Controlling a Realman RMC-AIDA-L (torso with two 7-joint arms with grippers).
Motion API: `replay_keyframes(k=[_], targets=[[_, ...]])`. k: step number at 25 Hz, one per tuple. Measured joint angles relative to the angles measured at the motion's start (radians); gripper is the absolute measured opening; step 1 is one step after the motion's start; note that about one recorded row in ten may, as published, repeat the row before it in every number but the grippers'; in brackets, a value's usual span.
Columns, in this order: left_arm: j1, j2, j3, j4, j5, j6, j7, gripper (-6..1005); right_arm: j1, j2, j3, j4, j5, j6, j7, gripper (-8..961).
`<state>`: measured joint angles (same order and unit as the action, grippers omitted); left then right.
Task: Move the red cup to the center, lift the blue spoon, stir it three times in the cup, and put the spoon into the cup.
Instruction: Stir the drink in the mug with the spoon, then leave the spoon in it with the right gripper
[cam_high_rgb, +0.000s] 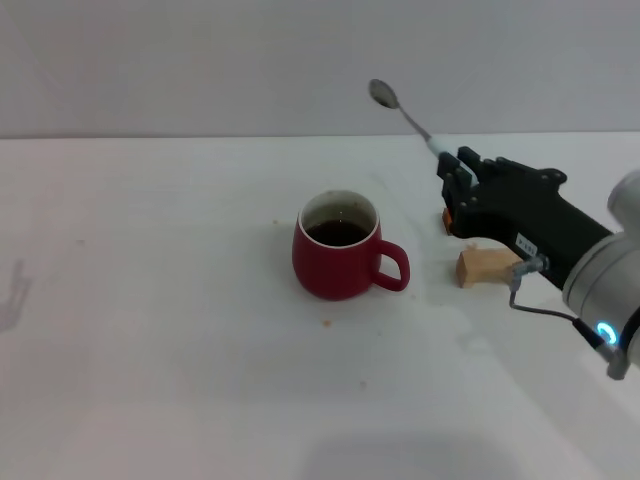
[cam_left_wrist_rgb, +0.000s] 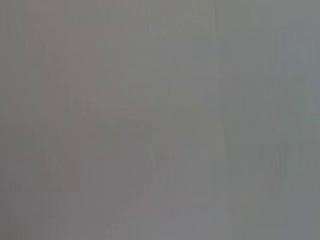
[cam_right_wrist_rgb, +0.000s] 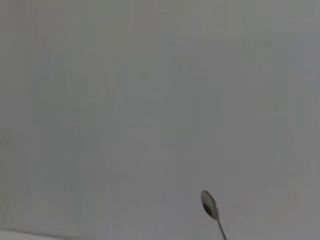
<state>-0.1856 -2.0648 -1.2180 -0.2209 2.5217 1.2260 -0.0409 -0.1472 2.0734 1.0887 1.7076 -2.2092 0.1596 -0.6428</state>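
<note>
The red cup (cam_high_rgb: 337, 256) stands upright near the middle of the white table, its handle toward the right, with dark liquid inside. My right gripper (cam_high_rgb: 452, 172) is to the right of the cup and above the table. It is shut on the handle of the blue spoon (cam_high_rgb: 398, 108), which sticks up and back to the left with its grey bowl raised high. The spoon's bowl also shows in the right wrist view (cam_right_wrist_rgb: 209, 205). The left gripper is out of view; its wrist view shows only a plain grey surface.
An orange-brown block (cam_high_rgb: 449, 222) lies partly hidden behind my right gripper, and a tan wooden block (cam_high_rgb: 486, 268) lies just in front of it, right of the cup. The white table (cam_high_rgb: 150, 300) spreads wide to the left and front. A grey wall stands behind.
</note>
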Motion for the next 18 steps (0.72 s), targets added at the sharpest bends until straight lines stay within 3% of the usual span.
replay_keyframes(k=[9,12,17,18], targets=[[-0.003,0.0,-0.002,0.0,0.0,0.004,0.001,847,0.073,0.001,0.15,0.137,-0.02,0.34,0.163,126],[-0.007,0.0,-0.002,0.0,0.0,0.004,0.001,847,0.149,0.001,0.182,0.18,-0.143,0.494,0.32,126],[-0.008,0.0,0.0,0.0,0.0,0.005,-0.001,846,0.215,0.001,0.188,0.24,-0.263,0.624,0.422,126],[-0.009,0.0,0.0,0.0,0.0,0.005,-0.001,846,0.255,0.001,0.201,0.274,-0.311,0.706,0.465,126]])
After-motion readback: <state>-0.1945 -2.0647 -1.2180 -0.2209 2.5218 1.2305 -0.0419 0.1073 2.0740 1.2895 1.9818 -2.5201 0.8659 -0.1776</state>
